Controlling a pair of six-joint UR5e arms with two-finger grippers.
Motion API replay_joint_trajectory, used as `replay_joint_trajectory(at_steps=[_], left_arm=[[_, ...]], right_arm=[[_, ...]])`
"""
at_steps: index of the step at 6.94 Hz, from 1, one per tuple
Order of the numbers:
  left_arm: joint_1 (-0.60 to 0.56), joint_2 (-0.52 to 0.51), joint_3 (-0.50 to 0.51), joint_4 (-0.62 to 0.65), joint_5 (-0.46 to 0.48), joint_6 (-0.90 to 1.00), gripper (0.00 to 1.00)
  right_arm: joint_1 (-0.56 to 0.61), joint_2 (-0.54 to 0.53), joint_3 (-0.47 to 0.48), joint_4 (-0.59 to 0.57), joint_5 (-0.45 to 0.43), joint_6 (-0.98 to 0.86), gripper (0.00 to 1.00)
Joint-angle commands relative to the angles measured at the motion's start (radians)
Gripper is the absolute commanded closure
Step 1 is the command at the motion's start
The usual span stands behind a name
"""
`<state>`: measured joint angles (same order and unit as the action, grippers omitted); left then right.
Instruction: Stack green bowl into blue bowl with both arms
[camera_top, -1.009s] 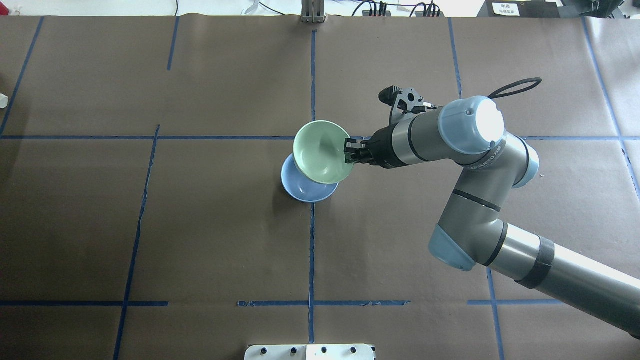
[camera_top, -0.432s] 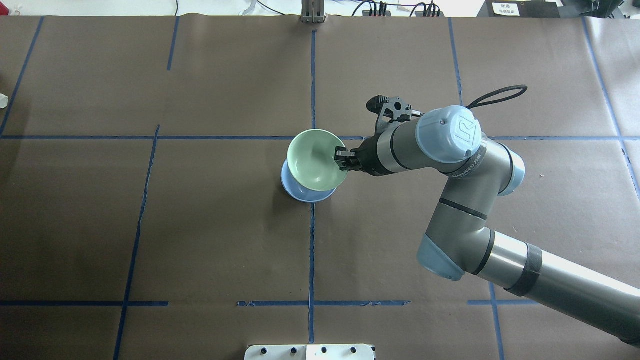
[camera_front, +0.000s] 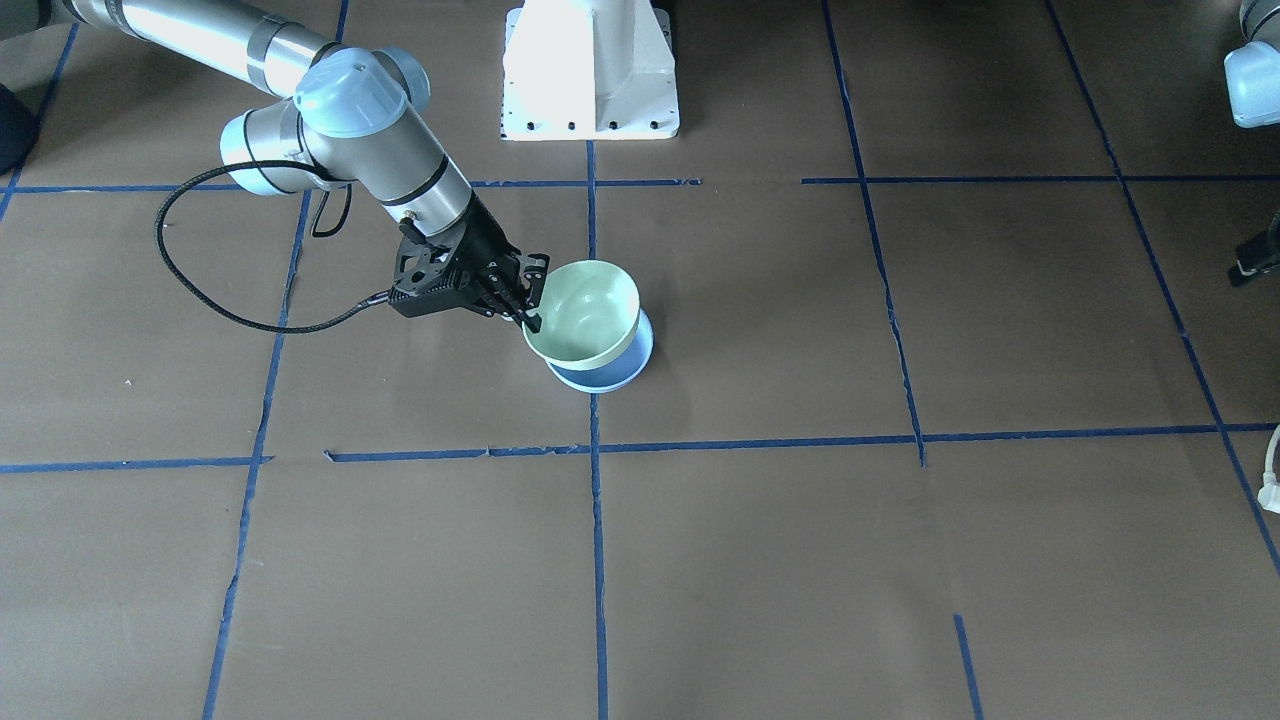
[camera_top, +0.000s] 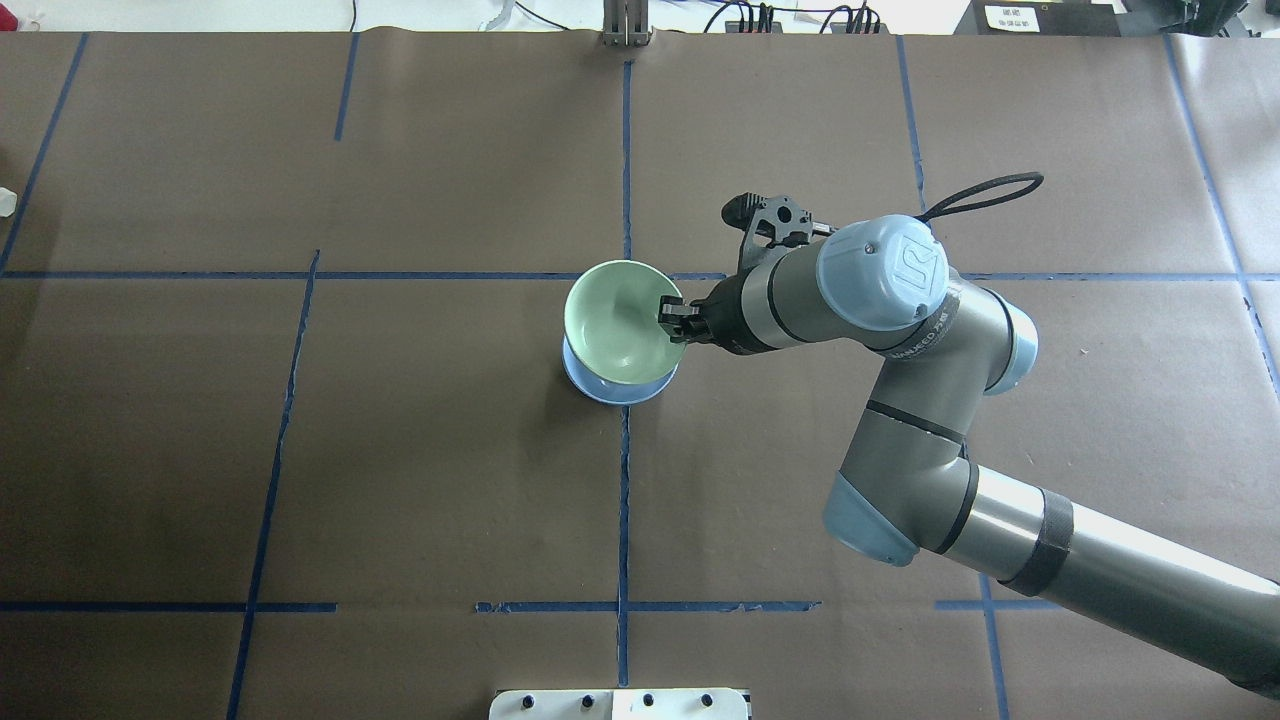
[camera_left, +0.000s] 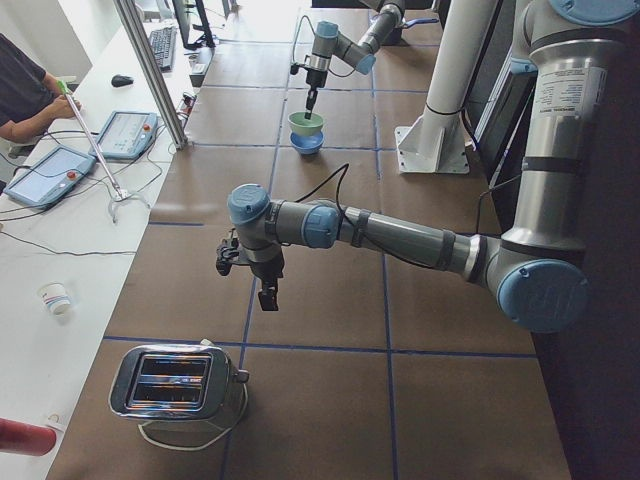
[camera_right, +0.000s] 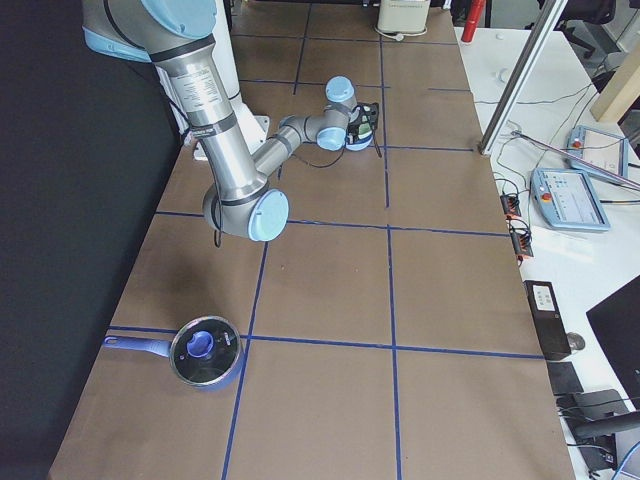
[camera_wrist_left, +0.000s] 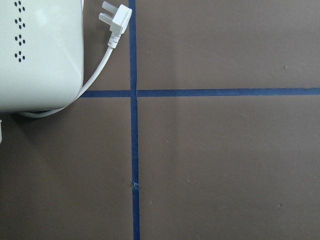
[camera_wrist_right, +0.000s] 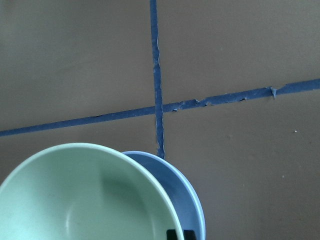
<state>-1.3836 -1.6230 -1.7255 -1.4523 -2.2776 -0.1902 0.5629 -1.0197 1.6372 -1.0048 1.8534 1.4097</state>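
The right pincer (camera_top: 672, 322) is clenched on the green bowl's (camera_top: 615, 322) rim, the bowl tilted inside the blue bowl (camera_top: 612, 388); the left pincer is empty, but whether it is open or closed cannot be told.

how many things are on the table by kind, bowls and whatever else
bowls: 2, the green bowl gripped by the right gripper over the blue bowl
toasters: 1, the toaster
pots: 1, the lidded pot
total: 4
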Motion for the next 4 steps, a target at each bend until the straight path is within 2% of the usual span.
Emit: replay_joint_trajectory(at_steps=[1,2,4], left_arm=[[0.000,0.000,0.009,-0.002,0.000,0.002,0.00],[0.000,0.000,0.012,-0.003,0.000,0.002,0.00],[0.000,0.000,0.014,-0.003,0.000,0.000,0.00]], right_arm=[[0.000,0.017,0.000,-0.029,0.000,0.000,0.33],[-0.003,0.013,0.000,-0.035,-0.025,0.002,0.00],[-0.001,0.004,-0.002,-0.037,-0.031,-0.002,0.00]])
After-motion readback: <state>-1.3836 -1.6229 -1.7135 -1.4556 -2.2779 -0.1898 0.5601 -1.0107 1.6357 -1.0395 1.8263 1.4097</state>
